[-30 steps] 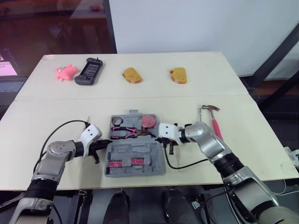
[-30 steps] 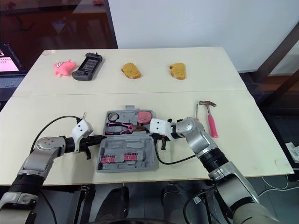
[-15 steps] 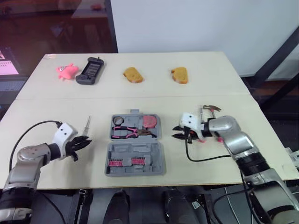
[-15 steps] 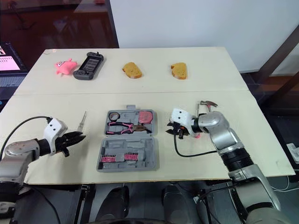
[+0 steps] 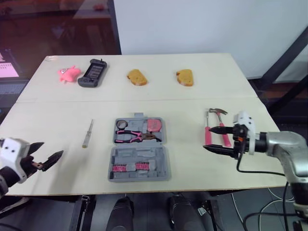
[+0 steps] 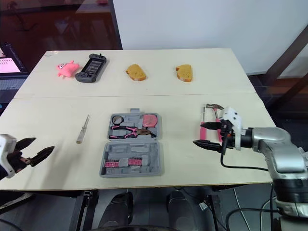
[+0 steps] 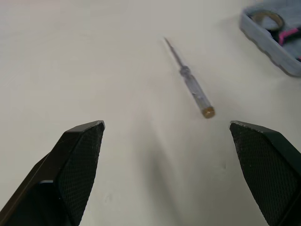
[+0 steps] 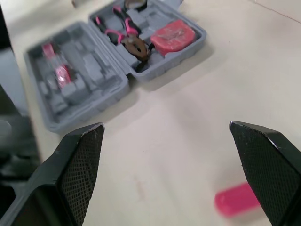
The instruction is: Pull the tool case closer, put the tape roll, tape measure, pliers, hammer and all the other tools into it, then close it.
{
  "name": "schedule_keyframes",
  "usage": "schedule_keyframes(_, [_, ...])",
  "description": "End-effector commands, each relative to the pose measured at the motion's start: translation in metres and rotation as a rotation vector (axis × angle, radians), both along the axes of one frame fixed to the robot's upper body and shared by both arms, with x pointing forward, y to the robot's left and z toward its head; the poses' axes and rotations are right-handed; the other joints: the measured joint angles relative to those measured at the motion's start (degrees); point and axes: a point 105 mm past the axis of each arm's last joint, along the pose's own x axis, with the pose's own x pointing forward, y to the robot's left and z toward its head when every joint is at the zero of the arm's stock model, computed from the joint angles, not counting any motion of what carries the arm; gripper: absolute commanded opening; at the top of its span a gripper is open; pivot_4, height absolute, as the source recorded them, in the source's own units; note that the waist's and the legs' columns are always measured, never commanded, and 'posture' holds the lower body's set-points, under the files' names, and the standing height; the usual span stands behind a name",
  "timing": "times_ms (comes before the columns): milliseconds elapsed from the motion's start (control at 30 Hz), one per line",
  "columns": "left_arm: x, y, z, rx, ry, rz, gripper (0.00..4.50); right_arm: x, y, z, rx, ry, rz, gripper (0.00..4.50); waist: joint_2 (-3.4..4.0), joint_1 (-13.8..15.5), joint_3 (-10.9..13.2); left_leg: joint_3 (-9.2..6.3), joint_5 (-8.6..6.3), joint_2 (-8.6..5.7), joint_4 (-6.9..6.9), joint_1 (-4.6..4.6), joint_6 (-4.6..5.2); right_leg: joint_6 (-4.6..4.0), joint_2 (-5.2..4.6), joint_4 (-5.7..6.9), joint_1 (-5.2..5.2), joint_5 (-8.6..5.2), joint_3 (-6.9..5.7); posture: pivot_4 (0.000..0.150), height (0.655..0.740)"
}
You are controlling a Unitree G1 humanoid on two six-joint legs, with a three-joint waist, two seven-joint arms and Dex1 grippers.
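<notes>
The grey tool case (image 5: 138, 150) lies open near the table's front edge. Its far half holds a tape roll (image 5: 120, 124), pink-handled pliers (image 5: 134, 136) and a pink tape measure (image 5: 154, 125); its near half holds pink bit strips (image 5: 129, 167). A clear-handled screwdriver (image 5: 87, 133) lies left of the case. A pink-handled hammer (image 5: 220, 126) and a thin pink-handled tool (image 5: 207, 129) lie to its right. My right gripper (image 5: 209, 138) is open and empty, its fingers just in front of those two tools. My left gripper (image 5: 48, 151) is open and empty at the front left, well short of the screwdriver (image 7: 190, 84).
Along the table's far side lie a pink toy (image 5: 67, 73), a black handheld device (image 5: 92, 73) and two brown bread-like pieces (image 5: 136, 77) (image 5: 184, 77). A seam crosses the table (image 5: 269, 110) behind the tools. Bare tabletop lies between the case and each gripper.
Both grippers were shut at the case's sides. They have opened and swung outward, the left to the front left edge, the right over to the hammer. The case stays put.
</notes>
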Motion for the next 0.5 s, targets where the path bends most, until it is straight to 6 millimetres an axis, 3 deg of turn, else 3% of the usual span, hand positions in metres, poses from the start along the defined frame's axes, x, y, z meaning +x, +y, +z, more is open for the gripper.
schedule_keyframes(33, [-0.013,0.020,0.013,0.020,-0.061,0.103,4.44,-0.009,-0.015,0.016,0.027,-0.039,-0.046,4.50,0.00,0.0,0.0,0.01,0.00,0.00,0.00,0.00,0.00,-0.01,0.00,-0.04,0.00,0.00,0.01,0.150,0.7400])
schedule_keyframes(200, [-0.010,0.019,0.015,-0.005,-0.066,0.095,4.44,-0.005,-0.033,0.002,-0.028,-0.021,-0.140,4.50,-0.02,-0.1,0.0,0.05,-0.01,0.00,0.06,0.02,-0.02,-0.10,-0.02,-0.09,-0.02,0.02,0.03,0.150,0.7400])
schedule_keyframes(500, [-0.007,0.022,0.020,0.002,-0.082,0.121,4.44,0.011,-0.015,0.017,-0.031,-0.060,-0.091,4.50,-0.02,-0.2,0.0,0.09,-0.01,0.00,-0.02,-0.02,-0.02,-0.09,-0.02,-0.14,-0.08,0.03,0.05,0.150,0.7400])
